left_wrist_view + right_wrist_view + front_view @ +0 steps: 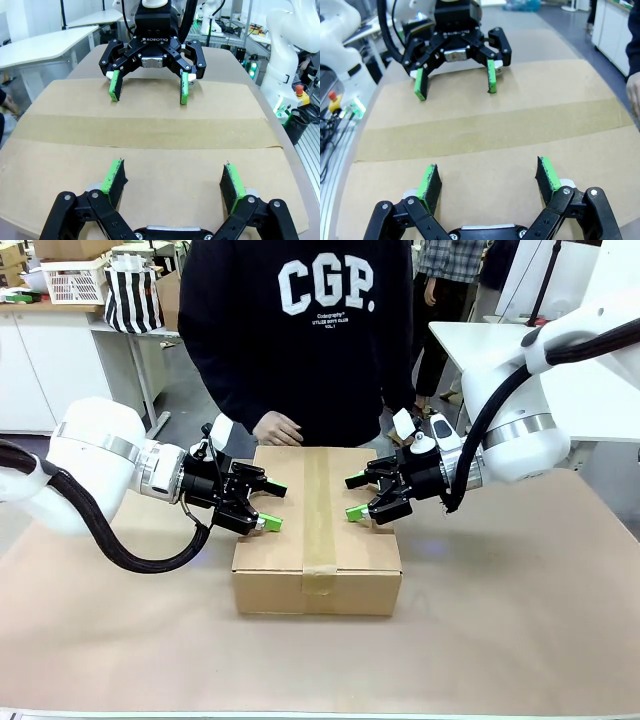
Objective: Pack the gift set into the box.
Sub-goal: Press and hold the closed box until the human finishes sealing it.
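box [317, 530]: brown carton, flaps shut and sealed along the middle by a tape strip [318, 502], lying mid-table on the brown table cover [520, 600], directly between my two arms. my left gripper [271, 508]: over the box's left edge, fingers spread wide, green pads [114, 179] bare, holding nothing. my right gripper [356, 496]: over the box's right side, facing the left one across the tape, fingers likewise spread, empty. person's hand [277, 428]: resting at the far edge of the box; the person stands close behind it in a dark sweatshirt [300, 330] with white lettering.
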You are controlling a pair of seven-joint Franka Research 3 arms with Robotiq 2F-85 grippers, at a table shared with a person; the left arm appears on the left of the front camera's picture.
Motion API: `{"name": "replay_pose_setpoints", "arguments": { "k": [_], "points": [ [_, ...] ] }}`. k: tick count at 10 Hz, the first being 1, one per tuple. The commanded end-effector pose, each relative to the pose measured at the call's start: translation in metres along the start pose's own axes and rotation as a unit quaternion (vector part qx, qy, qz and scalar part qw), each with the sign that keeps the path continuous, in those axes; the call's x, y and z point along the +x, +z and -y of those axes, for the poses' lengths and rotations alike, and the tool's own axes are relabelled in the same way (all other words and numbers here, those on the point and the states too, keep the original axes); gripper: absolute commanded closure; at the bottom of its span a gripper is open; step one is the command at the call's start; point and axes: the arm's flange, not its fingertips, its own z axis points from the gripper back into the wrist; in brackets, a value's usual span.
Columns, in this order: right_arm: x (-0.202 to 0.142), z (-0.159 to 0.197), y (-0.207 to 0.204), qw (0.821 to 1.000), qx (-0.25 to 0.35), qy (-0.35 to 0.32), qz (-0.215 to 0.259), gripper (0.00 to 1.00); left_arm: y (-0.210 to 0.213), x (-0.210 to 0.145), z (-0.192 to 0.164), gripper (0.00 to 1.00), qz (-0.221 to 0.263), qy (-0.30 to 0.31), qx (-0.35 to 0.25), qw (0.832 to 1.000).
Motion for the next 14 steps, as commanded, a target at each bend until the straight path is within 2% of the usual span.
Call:
{"name": "replay_pose_setpoints", "arguments": {
  "k": [1,7,8,9,10,11,12,13,14],
  "points": [
    [-0.001,0.000,0.000,1.000,-0.001,0.001,-0.001,0.00,0.001,-0.002,0.000,0.00,0.003,0.003,-0.002,1.000],
    [0.000,0.000,0.000,1.000,0.000,0.000,0.000,0.00,0.001,-0.002,0.000,0.00,0.003,0.003,-0.002,1.000],
    [0.002,0.001,-0.002,1.000,0.015,0.006,0.001,0.00,0.000,0.000,0.000,0.00,0.000,0.000,0.000,1.000],
    [0.006,0.004,-0.001,1.000,0.028,-0.002,0.005,0.00,0.005,0.002,0.000,0.00,0.028,0.019,-0.017,0.999],
    [0.015,0.005,0.004,0.996,0.070,-0.038,0.036,0.00,0.015,0.008,0.002,0.00,0.045,0.041,-0.032,0.998],
    [0.027,0.003,0.015,0.988,0.095,-0.083,0.092,0.00,0.033,0.018,0.005,0.00,0.085,0.094,-0.051,0.991],
    [0.036,-0.004,0.027,0.978,0.099,-0.127,0.134,0.00,0.052,0.025,0.004,0.00,0.130,0.185,-0.090,0.970],
    [0.041,-0.015,0.042,0.958,0.114,-0.183,0.189,0.00,0.067,0.026,0.003,0.00,0.157,0.271,-0.101,0.944],
    [0.040,-0.024,0.059,0.930,0.113,-0.246,0.248,0.00,0.081,0.023,0.002,0.00,0.176,0.337,-0.123,0.917]
  ]
}}
